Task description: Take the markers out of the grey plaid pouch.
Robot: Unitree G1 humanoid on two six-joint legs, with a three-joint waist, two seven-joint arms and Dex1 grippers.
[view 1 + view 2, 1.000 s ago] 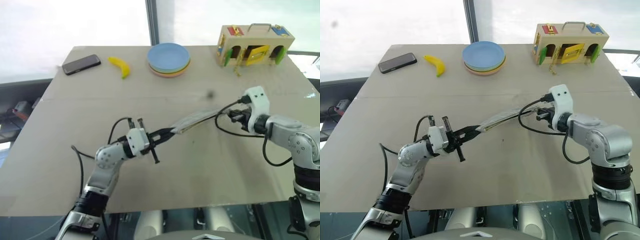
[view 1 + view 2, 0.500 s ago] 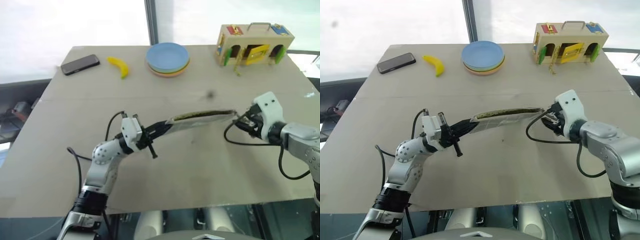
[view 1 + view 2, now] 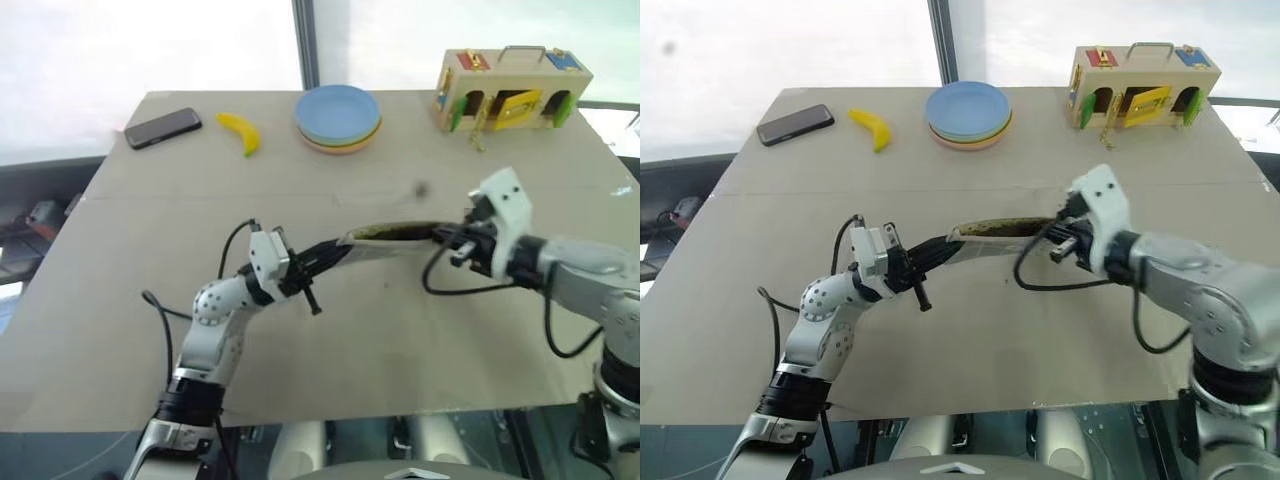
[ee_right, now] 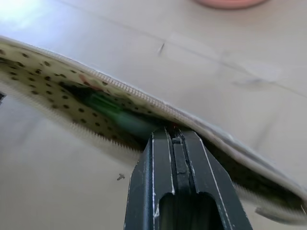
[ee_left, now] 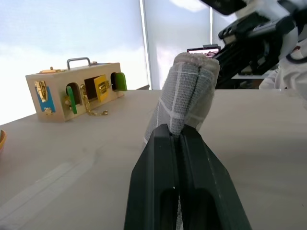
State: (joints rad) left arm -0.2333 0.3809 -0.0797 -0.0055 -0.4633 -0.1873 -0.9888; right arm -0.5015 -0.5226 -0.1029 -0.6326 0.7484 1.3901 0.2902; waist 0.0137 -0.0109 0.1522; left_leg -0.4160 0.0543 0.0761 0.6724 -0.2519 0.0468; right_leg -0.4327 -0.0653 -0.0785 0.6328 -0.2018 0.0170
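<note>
The left claw (image 3: 322,262) stays pressed together on the near end of the grey plaid pouch (image 3: 385,240), holding it lifted above the counter (image 3: 330,370). The right claw (image 4: 173,136) has swung in from the pouch's far end, where it hung half a second ago, and now pokes into the unzipped mouth, its 2 fingers pressed together. A green marker (image 4: 108,106) lies inside against the dotted lining, just past the fingertips. Extraction looks about to start; neither of the 2 markers is out yet.
</note>
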